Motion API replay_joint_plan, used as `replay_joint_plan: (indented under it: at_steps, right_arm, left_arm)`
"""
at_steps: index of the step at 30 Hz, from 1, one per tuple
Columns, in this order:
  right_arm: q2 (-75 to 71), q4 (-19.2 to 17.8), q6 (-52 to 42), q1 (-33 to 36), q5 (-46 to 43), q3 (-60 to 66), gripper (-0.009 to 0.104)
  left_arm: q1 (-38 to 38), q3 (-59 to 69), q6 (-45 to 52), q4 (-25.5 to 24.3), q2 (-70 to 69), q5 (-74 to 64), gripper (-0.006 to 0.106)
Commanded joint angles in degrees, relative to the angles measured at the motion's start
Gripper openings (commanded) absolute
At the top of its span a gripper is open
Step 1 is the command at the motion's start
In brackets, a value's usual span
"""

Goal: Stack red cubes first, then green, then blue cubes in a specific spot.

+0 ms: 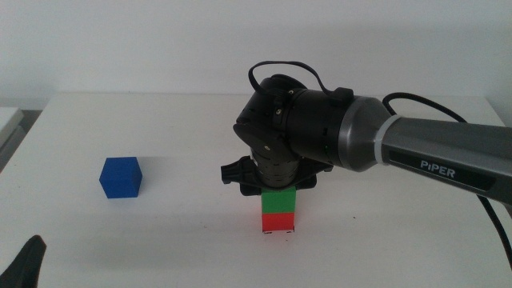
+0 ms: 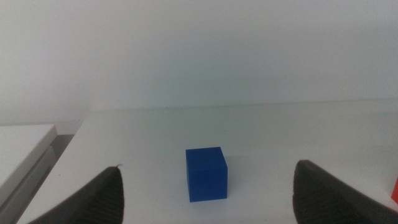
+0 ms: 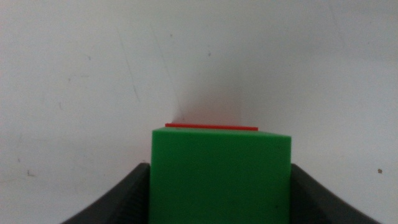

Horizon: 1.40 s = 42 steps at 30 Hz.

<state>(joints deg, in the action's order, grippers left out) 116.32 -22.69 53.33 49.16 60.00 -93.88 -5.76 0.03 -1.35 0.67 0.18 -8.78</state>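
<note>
The green cube (image 1: 278,200) sits squarely on the red cube (image 1: 278,223) near the table's front middle. My right gripper (image 1: 278,189) reaches down from the right and is shut on the green cube (image 3: 221,180), a jaw against each side. Only a thin strip of the red cube (image 3: 211,126) shows beyond the green one in the right wrist view. Tiny dark marks of the specific spot (image 1: 286,233) show at the red cube's base. The blue cube (image 1: 121,177) lies alone at the left. My left gripper (image 2: 209,168) waits open at the front left corner, short of the blue cube (image 2: 206,173).
A white ledge (image 1: 8,120) lies beyond the table's left edge. The right arm's grey forearm (image 1: 448,156) and its cable (image 1: 490,216) cross the right side of the table. Bare white table (image 1: 184,240) lies between the blue cube and the stack.
</note>
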Motion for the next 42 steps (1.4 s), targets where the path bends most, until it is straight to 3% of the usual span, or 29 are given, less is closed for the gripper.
replay_joint_plan:
  at_steps: [1,5,9,15,25,32,42]
  right_arm:
    - [0.37,-1.03,-0.33,-0.01,-0.07,0.0,0.052]
    - [0.37,-1.03,-0.33,-0.01,-0.07,0.0,0.065]
    - [0.18,-1.03,-0.33,-0.01,-0.07,0.0,0.068]
    - [-15.86,-1.99,-6.51,1.74,1.85,4.29,0.069]
    - [-50.63,-1.5,-22.65,1.6,-7.52,30.33,0.071]
    - [-71.47,6.44,-37.41,1.6,-9.94,41.25,0.089]
    - [-84.09,13.98,-46.42,1.7,-5.84,41.71,0.089]
  left_arm:
    - [0.14,-0.03,0.05,0.16,-0.18,0.48,0.091]
    - [0.14,-0.03,0.05,0.16,-0.18,0.48,0.091]
    - [0.14,-0.03,0.05,0.16,-0.18,0.48,0.091]
    - [0.14,-0.03,0.05,0.16,-0.18,0.48,0.091]
    - [0.14,-0.03,0.05,0.16,-0.18,0.48,0.091]
    - [0.14,-0.03,0.05,0.16,-0.18,0.48,0.091]
    - [0.14,-0.03,0.05,0.16,-0.18,0.48,0.091]
